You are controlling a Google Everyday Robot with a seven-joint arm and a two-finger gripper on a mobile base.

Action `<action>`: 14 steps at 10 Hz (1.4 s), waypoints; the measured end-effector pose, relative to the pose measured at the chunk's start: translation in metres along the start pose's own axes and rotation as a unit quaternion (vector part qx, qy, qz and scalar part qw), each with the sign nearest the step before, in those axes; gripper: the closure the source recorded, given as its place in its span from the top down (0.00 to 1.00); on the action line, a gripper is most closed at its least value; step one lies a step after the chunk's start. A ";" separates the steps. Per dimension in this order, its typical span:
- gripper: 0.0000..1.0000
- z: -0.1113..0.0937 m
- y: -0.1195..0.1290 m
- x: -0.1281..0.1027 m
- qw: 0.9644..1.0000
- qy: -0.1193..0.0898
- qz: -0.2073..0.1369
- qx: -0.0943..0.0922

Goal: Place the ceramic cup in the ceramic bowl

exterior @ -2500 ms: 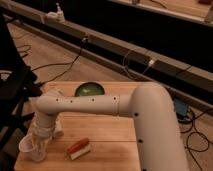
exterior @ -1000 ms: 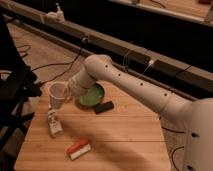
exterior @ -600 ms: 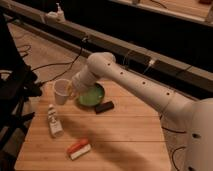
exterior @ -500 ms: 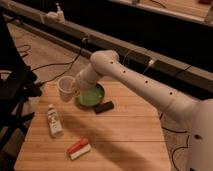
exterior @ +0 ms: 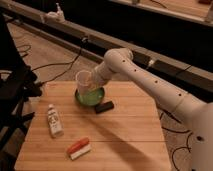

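White ceramic cup (exterior: 83,80), pinched by the pincer (exterior: 91,81), has been carried right, over the ceramic bowl's (exterior: 80,99) rim; release is pretty much due.

No readable text anywhere from where I stand. The white bottle (exterior: 54,121) lying on the wooden table (exterior: 125,140) carries a label with dark marks, but no letters or numbers can be made out. The red and white item (exterior: 79,148) near the table's front edge shows no print. The small black block (exterior: 104,106) beside the ceramic bowl (exterior: 90,96) bears nothing legible. The ceramic cup (exterior: 83,80) is plain white, unmarked, held over the bowl's left edge by the gripper (exterior: 93,81). The white arm (exterior: 145,77) shows only dark dots, no lettering.
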 end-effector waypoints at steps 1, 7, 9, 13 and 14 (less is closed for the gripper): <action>0.00 0.000 -0.001 0.003 1.000 0.000 0.005 0.004; 0.00 0.011 0.012 0.020 1.000 0.011 0.016 -0.019; 0.00 0.023 0.024 0.045 0.999 0.018 0.036 -0.036; 0.32 0.049 0.031 0.074 0.996 0.032 0.054 -0.066; 0.43 0.055 0.032 0.079 0.995 0.034 0.058 -0.070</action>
